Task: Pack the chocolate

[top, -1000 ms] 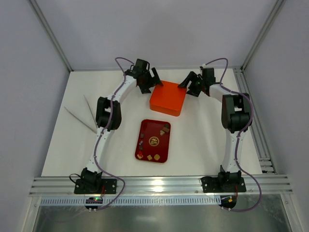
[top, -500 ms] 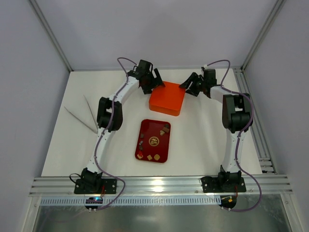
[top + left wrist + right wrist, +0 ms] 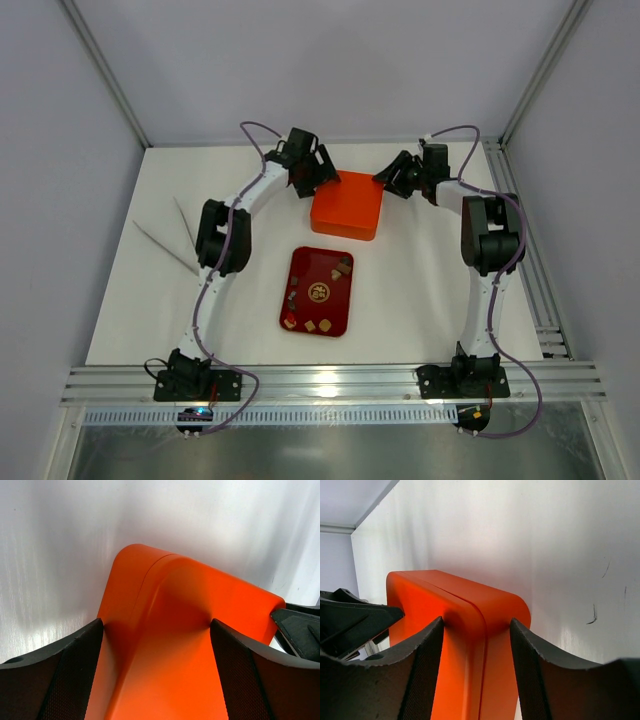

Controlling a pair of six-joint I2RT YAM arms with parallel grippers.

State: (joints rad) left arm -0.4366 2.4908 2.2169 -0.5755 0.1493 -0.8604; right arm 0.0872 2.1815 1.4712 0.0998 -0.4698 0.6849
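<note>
Sticks (image 3: 168, 248), two thin ones, lie at the left of the bench (image 3: 420, 290), well apart from everything else. Chocolate (image 3: 318, 292) lies in plain view as small brown and tan pieces scattered in the red tray (image 3: 322, 251) at mid-bench. The pieces are too small to tell how each points. The tray's long axis runs near to far. Beyond it sits the orange box (image 3: 346, 205), closed. The left gripper (image 3: 318, 170) and right gripper (image 3: 390, 178) each straddle a far corner of the box, fingers spread. Whether they clamp it I cannot tell.
</note>
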